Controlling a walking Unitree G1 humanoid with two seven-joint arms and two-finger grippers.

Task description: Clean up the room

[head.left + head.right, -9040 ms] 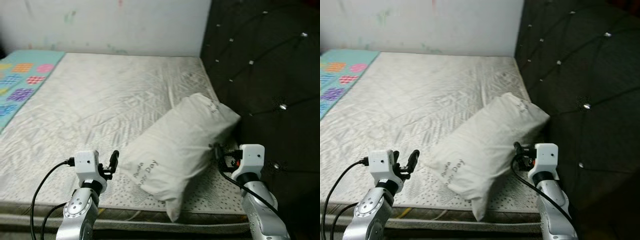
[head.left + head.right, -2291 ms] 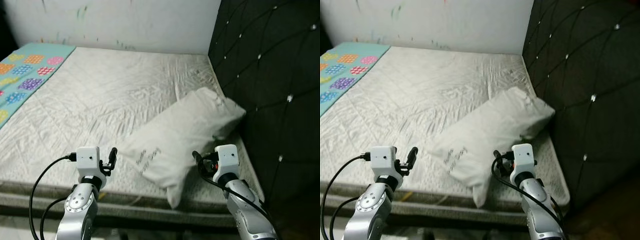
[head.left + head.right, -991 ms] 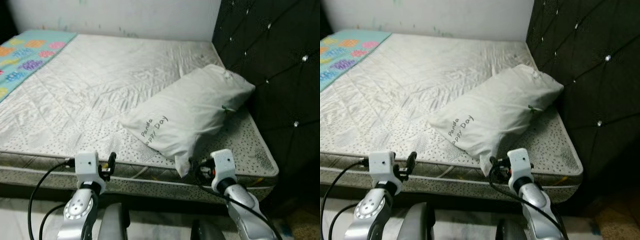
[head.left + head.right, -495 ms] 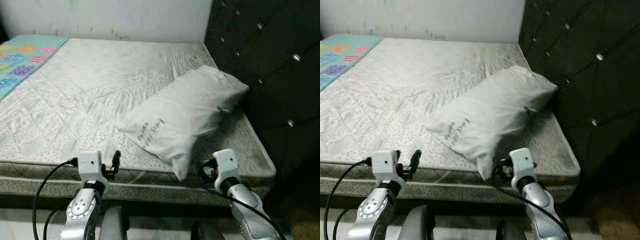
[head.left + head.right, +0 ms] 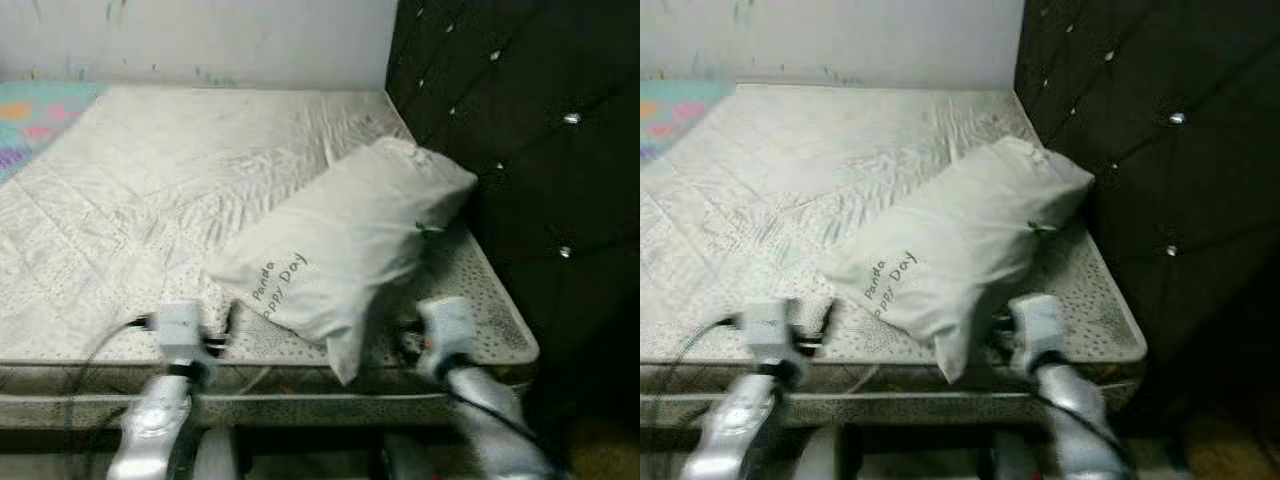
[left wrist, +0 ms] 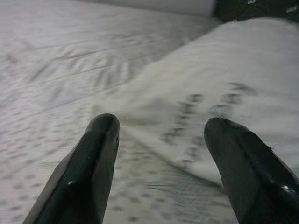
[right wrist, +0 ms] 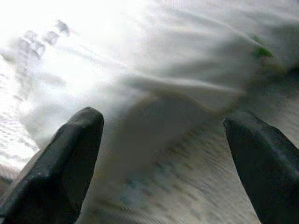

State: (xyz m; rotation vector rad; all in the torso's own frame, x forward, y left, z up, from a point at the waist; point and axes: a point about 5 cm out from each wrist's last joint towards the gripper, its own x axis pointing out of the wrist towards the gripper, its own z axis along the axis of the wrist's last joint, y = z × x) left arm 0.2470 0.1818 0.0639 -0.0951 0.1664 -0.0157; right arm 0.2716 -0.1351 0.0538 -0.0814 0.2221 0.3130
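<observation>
A white pillow (image 5: 345, 240) with dark writing on it lies slantwise on the bare mattress (image 5: 150, 190), its far end against the black headboard (image 5: 500, 130). My left gripper (image 5: 229, 320) is held low at the mattress's near edge, just left of the pillow's near corner. In the left wrist view its fingers (image 6: 93, 158) stand open, with the pillow (image 6: 219, 93) ahead of them. My right gripper (image 5: 404, 338) is at the near edge to the right of that corner. It is open too, and its fingers (image 7: 70, 154) frame the pillow's underside (image 7: 187, 60). Both arms are blurred.
The tufted headboard rises along the bed's right side, and a pale wall (image 5: 200, 40) runs behind the bed. A colourful patterned blanket (image 5: 25, 125) covers the far left of the mattress. The mattress's front edge (image 5: 300, 405) crosses the bottom of the view.
The whole picture has shifted and blurred, so the camera moved. The pillow lies as before. Both grippers stay open, low at the bed's near edge.
</observation>
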